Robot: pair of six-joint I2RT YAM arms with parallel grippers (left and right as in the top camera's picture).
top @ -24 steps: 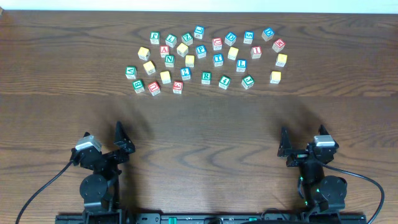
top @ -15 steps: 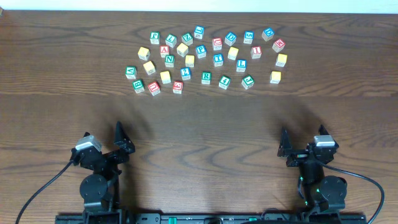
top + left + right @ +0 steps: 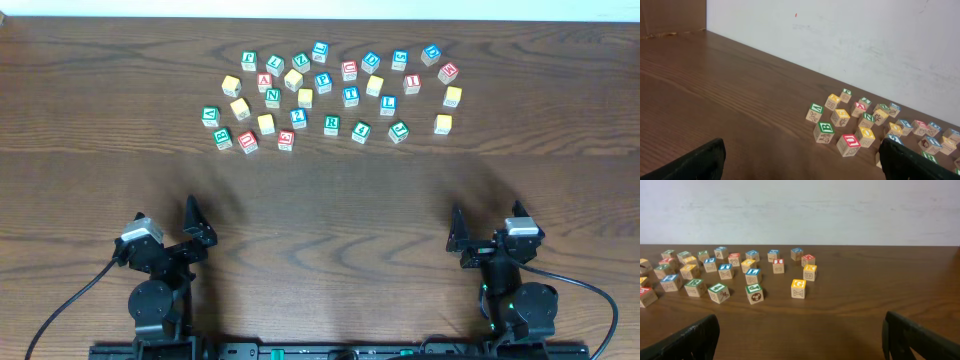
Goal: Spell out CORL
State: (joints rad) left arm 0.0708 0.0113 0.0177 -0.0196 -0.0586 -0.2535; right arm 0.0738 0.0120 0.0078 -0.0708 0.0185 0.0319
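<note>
Left gripper (image 3: 801, 150) & right gripper (image 3: 801, 325) both wide open, empty: holding still well away from white-faced green-R wooden cube (image 3: 331, 125), jaws pointing nearly level.

Even, soft light (sharp focus)

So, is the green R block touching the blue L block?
Apart. The overhead view shows a plain gap between the green R block and the blue L block.
</note>
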